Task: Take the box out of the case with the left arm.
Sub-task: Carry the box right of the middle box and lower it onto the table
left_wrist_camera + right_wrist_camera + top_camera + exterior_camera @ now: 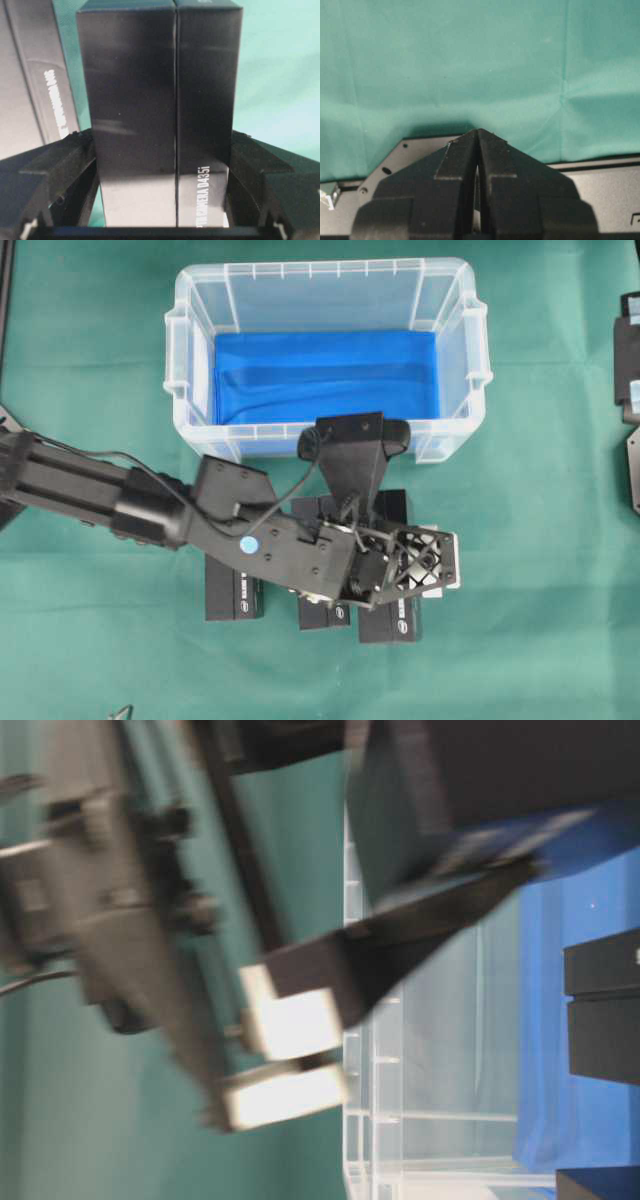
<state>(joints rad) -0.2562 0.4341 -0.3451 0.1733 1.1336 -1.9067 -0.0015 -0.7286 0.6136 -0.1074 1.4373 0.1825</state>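
Black box point(160, 120) clamped between left arm's fingers point(65, 165), outside case point(190, 360)

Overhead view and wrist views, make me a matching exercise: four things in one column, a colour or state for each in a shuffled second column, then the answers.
1. bottom lining of the clear plastic case
2. cloth table cover
3. left hand
4. right hand

A. shut, holding nothing
B. green
C. gripping a long black cardboard box
D. blue

Pairs: 1-D, 2-B, 3-C, 4-A
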